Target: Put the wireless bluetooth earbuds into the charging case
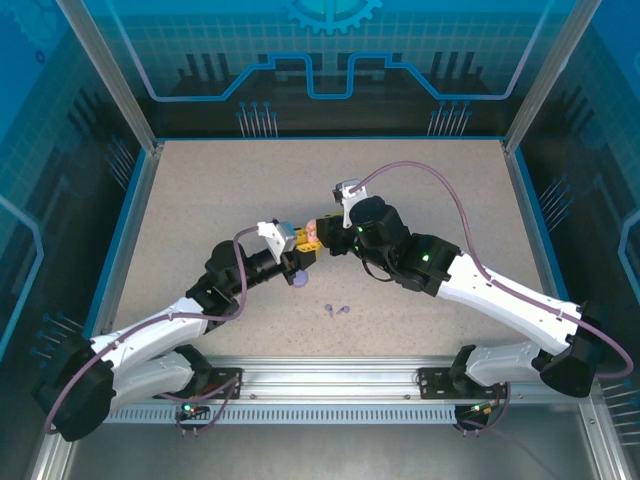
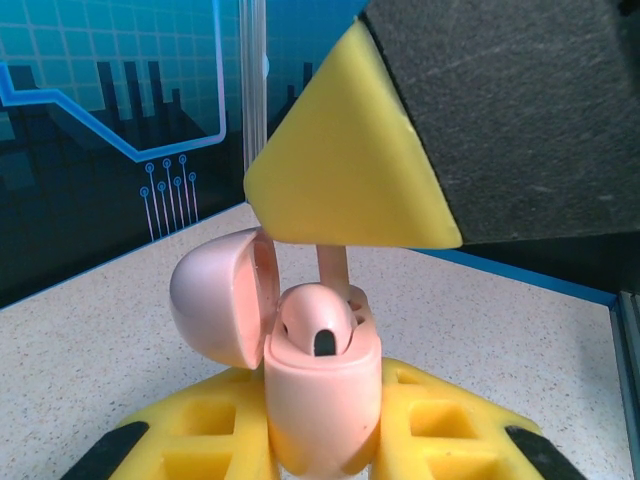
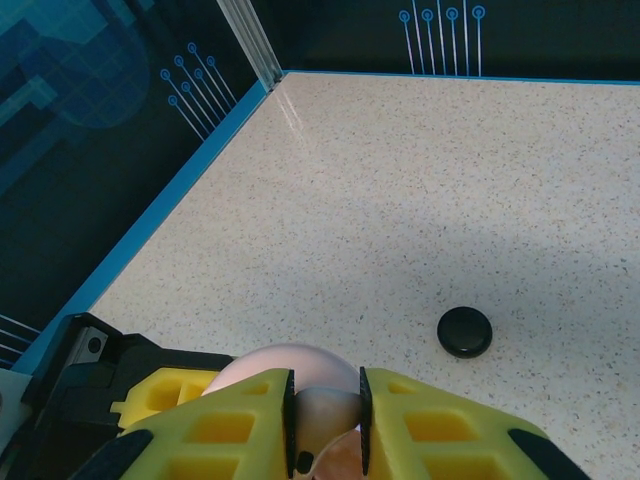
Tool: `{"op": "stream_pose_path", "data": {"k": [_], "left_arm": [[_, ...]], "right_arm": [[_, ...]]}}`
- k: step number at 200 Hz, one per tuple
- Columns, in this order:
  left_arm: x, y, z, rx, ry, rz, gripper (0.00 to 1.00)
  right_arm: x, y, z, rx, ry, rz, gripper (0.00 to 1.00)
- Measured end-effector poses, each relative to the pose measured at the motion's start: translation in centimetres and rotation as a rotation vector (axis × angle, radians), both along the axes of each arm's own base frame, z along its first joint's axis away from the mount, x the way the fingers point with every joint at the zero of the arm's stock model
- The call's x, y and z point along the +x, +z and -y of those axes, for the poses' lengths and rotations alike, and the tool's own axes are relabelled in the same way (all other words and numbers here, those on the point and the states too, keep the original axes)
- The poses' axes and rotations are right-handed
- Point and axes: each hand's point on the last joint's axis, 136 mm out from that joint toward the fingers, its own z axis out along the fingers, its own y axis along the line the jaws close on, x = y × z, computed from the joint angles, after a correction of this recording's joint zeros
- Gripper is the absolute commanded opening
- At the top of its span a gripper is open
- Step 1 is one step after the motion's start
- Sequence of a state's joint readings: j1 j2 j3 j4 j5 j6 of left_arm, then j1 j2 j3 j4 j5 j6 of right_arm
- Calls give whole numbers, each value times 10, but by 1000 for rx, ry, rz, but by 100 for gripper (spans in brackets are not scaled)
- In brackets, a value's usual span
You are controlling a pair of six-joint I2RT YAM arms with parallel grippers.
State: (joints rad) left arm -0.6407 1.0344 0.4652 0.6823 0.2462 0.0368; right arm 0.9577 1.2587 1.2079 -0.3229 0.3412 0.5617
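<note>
My left gripper [image 2: 320, 445] is shut on a pale pink charging case [image 2: 322, 400], holding it upright with its lid [image 2: 215, 300] swung open to the left. One pink earbud [image 2: 318, 322] sits in the case. Behind it, a second pink earbud's stem [image 2: 333, 268] stands up out of the case. My right gripper [image 3: 325, 430] is part open around that second pink earbud [image 3: 325, 415], just above the case's lid [image 3: 290, 362]. In the top view the two grippers meet mid-table, left gripper [image 1: 296, 258] and right gripper [image 1: 322, 240], around the case [image 1: 309, 237]. Two purple earbuds [image 1: 337, 309] lie loose near the front.
A round black case [image 3: 464, 331] lies shut on the speckled table beyond my right gripper. A purple case [image 1: 299, 281] sits under the left wrist. Blue-edged walls [image 1: 130, 215] ring the table.
</note>
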Motion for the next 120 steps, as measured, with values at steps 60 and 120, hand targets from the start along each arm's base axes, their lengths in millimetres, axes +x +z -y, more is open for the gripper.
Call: {"op": "stream_pose_path", "data": {"k": [60,120], "left_arm": [[0,-2,1,4,-1,-5,1],[-1,-3,1,7,-2,-10,1]], "right_arm": [[-3,-11,2,-24,0,-26,24],[-4,-13,2,-27,1,-28,32]]}}
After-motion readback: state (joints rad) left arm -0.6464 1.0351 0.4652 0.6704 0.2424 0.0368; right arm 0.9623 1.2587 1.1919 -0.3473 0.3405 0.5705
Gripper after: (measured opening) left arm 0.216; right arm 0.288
